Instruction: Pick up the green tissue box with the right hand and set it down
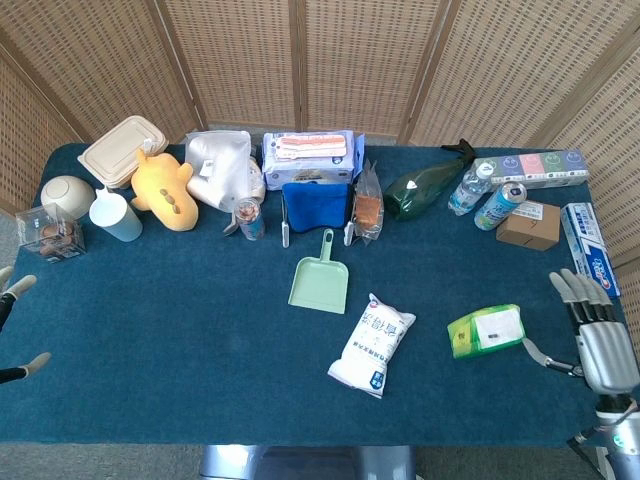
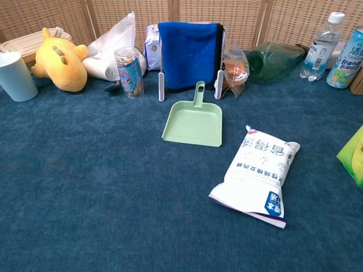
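The green tissue box (image 1: 486, 331) lies flat on the blue table (image 1: 200, 330), front right, with its white label up. In the chest view only its corner (image 2: 354, 156) shows at the right edge. My right hand (image 1: 593, 338) hovers just right of the box, fingers spread and straight, thumb reaching toward the box but apart from it; it holds nothing. My left hand (image 1: 15, 325) shows only as fingertips at the far left edge, spread, with nothing in them.
A white bag (image 1: 373, 344) lies left of the box, a green dustpan (image 1: 320, 277) beyond it. Behind stand a can (image 1: 499, 206), a bottle (image 1: 466, 188), a cardboard box (image 1: 529, 224) and a toothpaste box (image 1: 588, 250). The table's right edge is beside my right hand.
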`<state>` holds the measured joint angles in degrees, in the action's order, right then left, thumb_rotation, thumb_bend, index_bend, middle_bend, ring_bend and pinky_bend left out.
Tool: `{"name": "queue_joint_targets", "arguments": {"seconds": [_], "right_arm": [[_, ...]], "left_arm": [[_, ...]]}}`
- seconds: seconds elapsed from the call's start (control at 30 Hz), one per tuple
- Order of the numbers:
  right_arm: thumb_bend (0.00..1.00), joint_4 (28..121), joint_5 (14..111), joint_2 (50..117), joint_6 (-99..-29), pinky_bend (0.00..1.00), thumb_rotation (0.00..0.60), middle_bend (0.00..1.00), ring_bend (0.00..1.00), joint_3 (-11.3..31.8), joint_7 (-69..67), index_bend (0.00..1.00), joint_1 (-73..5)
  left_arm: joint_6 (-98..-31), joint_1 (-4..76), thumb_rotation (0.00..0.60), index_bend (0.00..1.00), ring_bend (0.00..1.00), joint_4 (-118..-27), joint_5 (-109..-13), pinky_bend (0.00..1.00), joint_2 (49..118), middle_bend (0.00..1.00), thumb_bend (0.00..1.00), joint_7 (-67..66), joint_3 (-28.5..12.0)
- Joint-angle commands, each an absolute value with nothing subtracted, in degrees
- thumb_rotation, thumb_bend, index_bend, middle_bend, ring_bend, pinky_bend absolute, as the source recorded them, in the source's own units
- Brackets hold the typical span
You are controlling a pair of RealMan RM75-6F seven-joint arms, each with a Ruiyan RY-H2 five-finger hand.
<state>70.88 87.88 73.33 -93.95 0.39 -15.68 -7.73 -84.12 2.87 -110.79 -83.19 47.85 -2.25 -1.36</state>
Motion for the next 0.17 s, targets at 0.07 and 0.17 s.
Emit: {"name": "queue_joint_targets", "arguments": {"seconds": [0.07,0.17], "right_arm": [[0.26,86.8,82.4,66.7,-95.8,0.0,0.314,0.0,0.0,1.2,1.1,0.0,-2.5],[0.26,89.7,81.9,66.2,-96.9,0.0,0.314,0.0,0.0,1.7,4.3,0.0,-1.4]], "left_arm": [[-84.4,2.7,0.6,0.11,0.0,-110.9,-83.6,0.0,48.0,0.0,0.1,-2.6,-1.2],[-84.6,2.6,0.6,0.11,0.0,-111.0,-83.9,0.0,47.9,0.0,0.1,-2.6,-1.1]]}}
